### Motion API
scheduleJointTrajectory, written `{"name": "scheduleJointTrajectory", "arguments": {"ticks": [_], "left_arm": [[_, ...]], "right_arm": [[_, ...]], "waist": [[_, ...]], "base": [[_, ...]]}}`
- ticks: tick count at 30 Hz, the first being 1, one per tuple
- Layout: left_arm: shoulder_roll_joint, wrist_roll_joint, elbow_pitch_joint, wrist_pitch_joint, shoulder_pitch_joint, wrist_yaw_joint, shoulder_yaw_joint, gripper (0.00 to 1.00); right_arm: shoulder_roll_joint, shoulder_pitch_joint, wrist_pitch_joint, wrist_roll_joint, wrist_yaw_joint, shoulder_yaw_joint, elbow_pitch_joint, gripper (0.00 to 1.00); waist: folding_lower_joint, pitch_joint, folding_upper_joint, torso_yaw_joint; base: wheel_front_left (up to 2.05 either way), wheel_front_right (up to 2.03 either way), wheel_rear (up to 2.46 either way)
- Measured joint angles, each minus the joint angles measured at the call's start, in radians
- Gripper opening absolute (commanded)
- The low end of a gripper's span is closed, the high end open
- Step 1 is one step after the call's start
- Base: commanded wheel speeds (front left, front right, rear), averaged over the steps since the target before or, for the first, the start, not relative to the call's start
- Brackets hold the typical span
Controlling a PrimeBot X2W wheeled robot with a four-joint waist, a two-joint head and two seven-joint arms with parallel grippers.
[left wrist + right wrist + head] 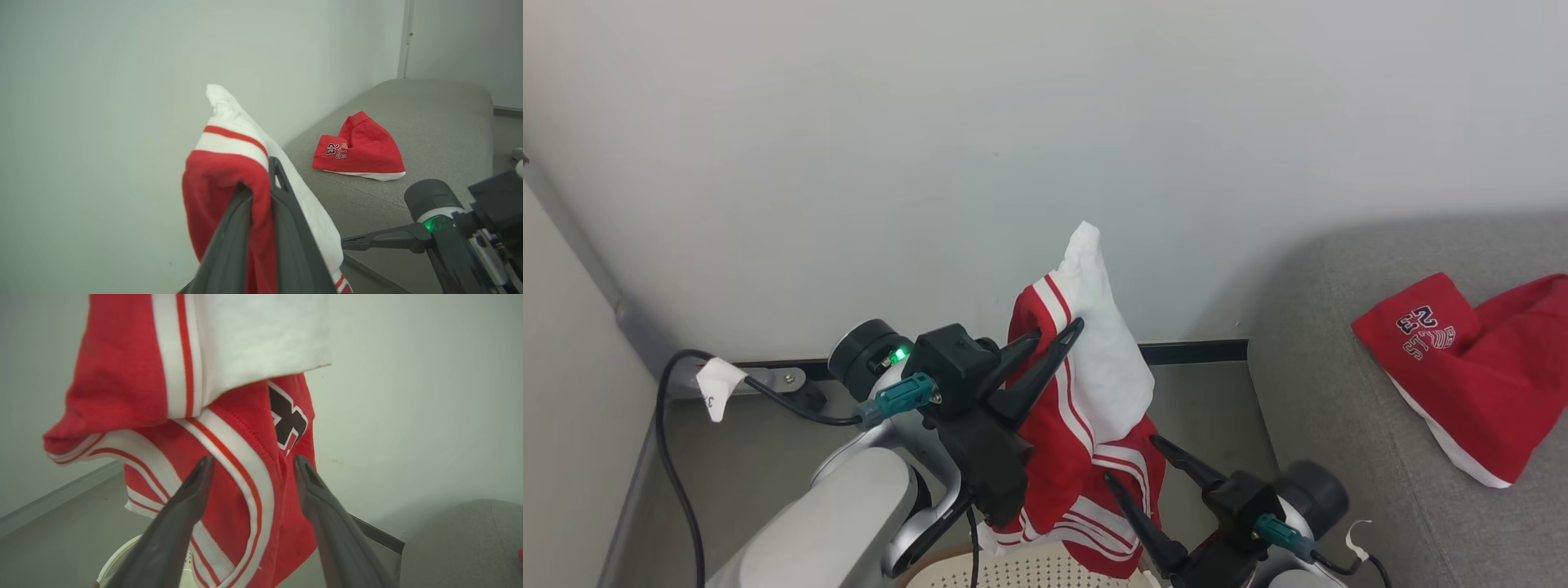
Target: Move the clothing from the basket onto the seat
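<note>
Two left fingers [1049, 362] pinch the hanging clothing [1058, 465]; right fingers [1188, 464] stand spread

One red-and-white garment [1058, 453] hangs above the basket [1013, 572], a second red garment [1478, 376] lies on the grey seat [1339, 408]

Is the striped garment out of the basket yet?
Out: the striped garment hangs from the shut left claw above the basket; whether its hem clears the rim, cannot tell.

soft, even light; a faint shadow on the wall [1045, 122]; wrist views blur close up.
</note>
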Motion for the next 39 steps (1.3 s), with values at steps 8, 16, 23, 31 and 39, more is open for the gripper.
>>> {"name": "scheduleJointTrajectory", "arguments": {"ticks": [8,16,23,31,39], "left_arm": [[-0.013,-0.015,-0.035,0.027,-0.019,0.000,-0.017,0.00],[-0.037,-0.024,-0.060,0.050,-0.040,0.000,-0.030,0.00],[-0.035,-0.028,-0.069,0.067,-0.040,0.000,-0.032,0.00],[-0.025,-0.040,-0.070,0.075,-0.036,0.000,-0.032,0.00],[0.007,-0.055,-0.067,0.073,0.008,0.026,-0.008,0.38]], "right_arm": [[-0.002,-0.056,0.000,0.046,0.000,0.104,0.051,1.00],[-0.005,-0.165,0.000,0.062,0.000,0.194,0.112,1.00],[0.009,-0.236,0.000,0.091,0.001,0.250,0.164,0.33],[0.022,-0.239,0.000,0.136,0.001,0.307,0.198,0.00],[-0.005,-0.236,0.000,0.219,0.001,0.268,0.181,0.00]], "waist": [[0.0000,0.003,0.0000,0.023],[0.0000,0.002,0.0000,0.044],[0.0000,0.002,0.0000,0.053],[0.0000,0.001,0.0000,0.054],[0.0000,-0.005,0.0000,0.026]], "base": [[0.00,0.00,0.00],[0.00,0.00,0.00],[0.00,0.00,0.00],[0.00,0.00,0.00],[0.00,0.00,0.00]]}}
